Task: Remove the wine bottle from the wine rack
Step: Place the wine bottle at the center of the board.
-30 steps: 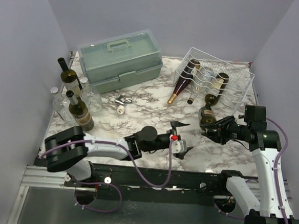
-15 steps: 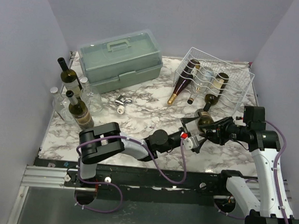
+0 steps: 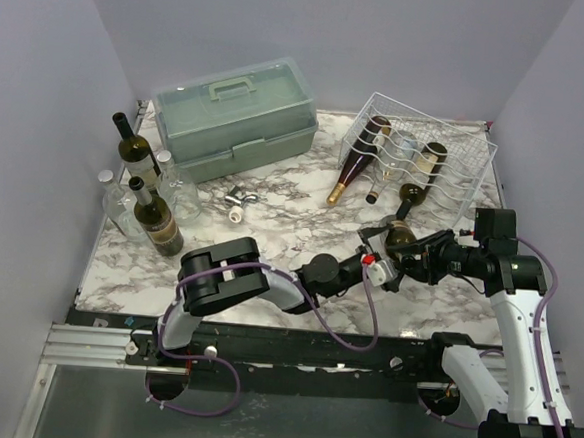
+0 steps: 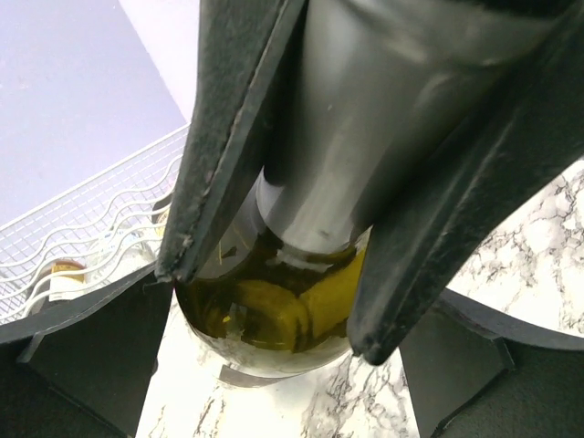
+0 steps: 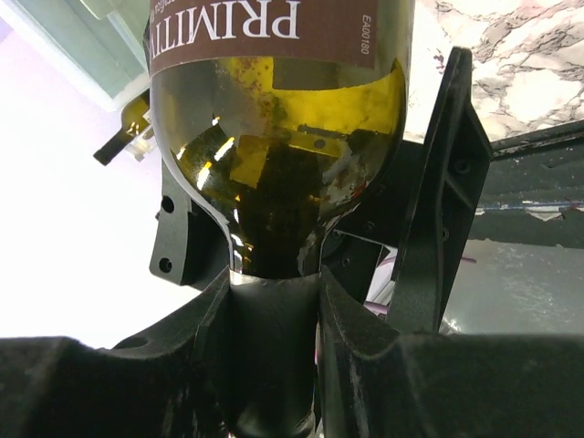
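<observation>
Far left corner: two dark wine bottles (image 3: 141, 158) stand upright among a few clear glass ones (image 3: 177, 189) on the marble table (image 3: 292, 214)
Far left of middle: a grey-green toolbox (image 3: 234, 115) with its handle on top, lid down
Near the toolbox: a small metal piece (image 3: 238, 203) lies on the marble, too small to make out
Left arm: stretched low across the near side of the table, reaching right toward the bottle
Left gripper (image 4: 274, 310): claw spread wide, one finger on each side of the bottle's grey-capped neck; from here I cannot tell whether the fingers (image 4: 228, 137) press on it
Wine bottle (image 3: 403, 235): out of the rack, just on the near side of the middle of its near edge, held over the marble between the two claws; dark green glass with a brown label that begins PRIMITI
Right gripper (image 5: 274, 287): clamped together on the bottle's neck, just below the shoulder, coming in from the right
Right arm: bent at the near right, its wrist pointing left at the bottle
Wine rack (image 3: 466, 161): white wire basket at the far right of the table
In the rack: several bottles lie side by side; a dark one with a gold top (image 3: 354, 170) pokes out at the left end, neck sloping down to the marble
</observation>
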Robot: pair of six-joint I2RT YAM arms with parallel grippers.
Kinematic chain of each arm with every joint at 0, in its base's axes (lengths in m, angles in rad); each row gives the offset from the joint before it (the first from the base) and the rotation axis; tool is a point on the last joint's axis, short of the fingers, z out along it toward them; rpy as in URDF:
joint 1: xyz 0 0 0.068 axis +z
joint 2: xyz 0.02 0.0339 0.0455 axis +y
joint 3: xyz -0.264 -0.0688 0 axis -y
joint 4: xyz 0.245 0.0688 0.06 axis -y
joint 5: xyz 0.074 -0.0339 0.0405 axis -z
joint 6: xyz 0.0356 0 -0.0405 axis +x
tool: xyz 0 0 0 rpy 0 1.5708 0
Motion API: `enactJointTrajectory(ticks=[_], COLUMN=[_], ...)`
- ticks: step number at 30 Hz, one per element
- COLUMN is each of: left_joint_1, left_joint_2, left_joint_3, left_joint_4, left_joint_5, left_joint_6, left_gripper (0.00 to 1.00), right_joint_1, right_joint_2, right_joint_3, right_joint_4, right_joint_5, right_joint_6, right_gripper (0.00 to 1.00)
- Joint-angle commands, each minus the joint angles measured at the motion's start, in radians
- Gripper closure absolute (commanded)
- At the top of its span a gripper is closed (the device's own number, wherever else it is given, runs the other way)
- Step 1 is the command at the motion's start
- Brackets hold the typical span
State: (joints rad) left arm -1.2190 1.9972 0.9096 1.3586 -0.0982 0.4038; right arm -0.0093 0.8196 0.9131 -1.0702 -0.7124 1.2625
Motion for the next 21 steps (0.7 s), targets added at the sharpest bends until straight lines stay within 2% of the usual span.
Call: enactJointTrajectory(ticks=[1,13,15,21], left_joint_1=[0.007,0.007,0.007,0.006], left_joint_2=[0.027,0.069,0.072,0.065], left_joint_3=[0.026,0.078,0.077,0.038], left_joint_4=[0.060,0.069,0.069,0.071], left_joint_5=[-0.023,-0.021,-0.030,-0.042], left_joint_6=[-0.034,-0.054,-0.058,-0.071], left_gripper=[0.01,0.03,0.07,0.30], right_joint_1=[0.005,0.005,0.004,0.004], right_joint_2=[-0.008,-0.001,-0.001,-0.001], right_joint_3=[0.005,-0.003,-0.003,-0.019], right_joint_4=[0.070,0.069,0.071,0.078], right_joint_5=[-0.066,-0.067,-0.067,-0.070], right_joint_6=[-0.001,0.005,0.005,0.010], right_gripper=[1.00,1.00,0.99,0.95])
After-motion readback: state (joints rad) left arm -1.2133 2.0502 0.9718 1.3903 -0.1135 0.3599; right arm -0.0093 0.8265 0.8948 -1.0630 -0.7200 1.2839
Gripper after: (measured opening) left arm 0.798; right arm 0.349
